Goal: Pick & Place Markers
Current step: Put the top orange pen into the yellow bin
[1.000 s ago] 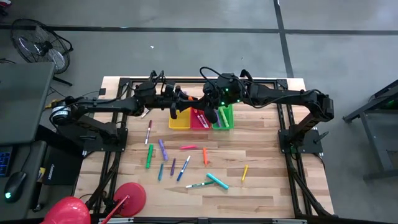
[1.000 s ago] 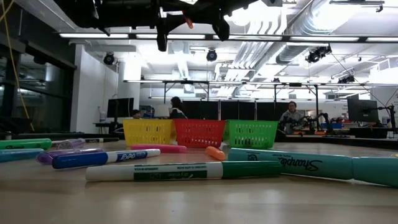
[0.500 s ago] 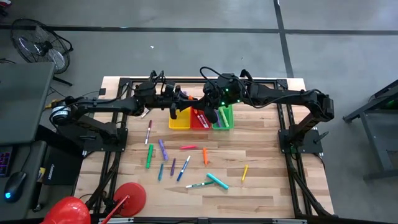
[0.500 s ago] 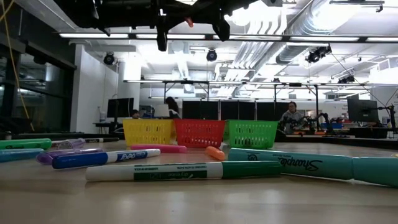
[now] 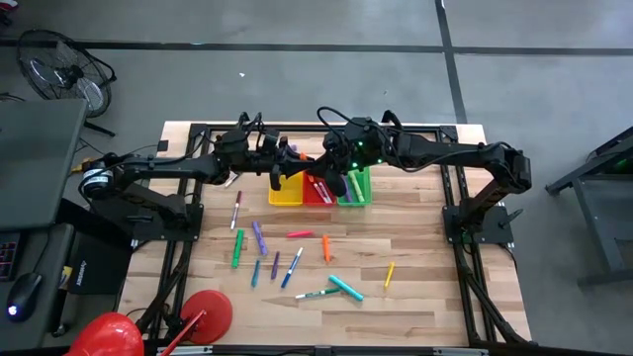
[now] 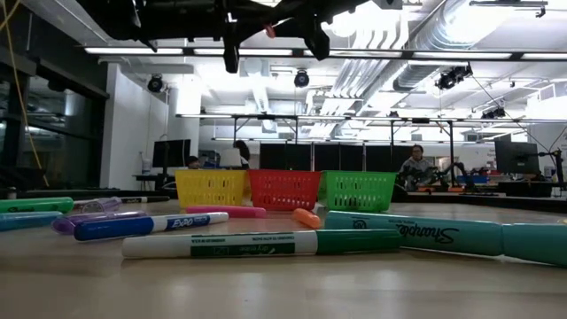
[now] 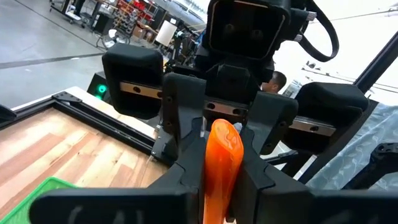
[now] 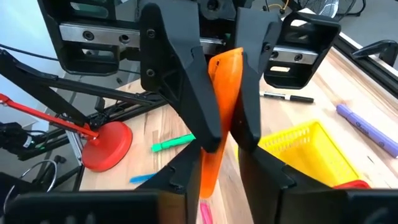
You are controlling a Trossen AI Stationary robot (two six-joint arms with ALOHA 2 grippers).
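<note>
An orange marker point(image 5: 303, 156) hangs in the air over the yellow basket point(image 5: 285, 191) and red basket point(image 5: 316, 190), between my two grippers, which face each other. My left gripper point(image 7: 224, 186) comes from the table's left and is shut on it. My right gripper point(image 8: 217, 180) comes from the right and stands a little open, its fingers close on either side of the marker's other end point(image 8: 209, 177). Several markers point(image 5: 287, 259) lie flat on the wooden table nearer the front. My left gripper pinches the orange marker's near end point(image 7: 221, 177) between its two fingers, coming about level from the table's left, fingers along the marker. The marker sticks out forward toward the other gripper, lifted clear of the baskets. My right gripper: a gap shows beside one finger point(image 8: 252, 165); whether the other finger touches the marker, I cannot tell.
A green basket point(image 5: 357, 186) stands right of the red one at the table's far middle. A red round object point(image 5: 206, 314) lies at the front left corner. Open wood shows at the table's front right. People sit in the room beyond the table.
</note>
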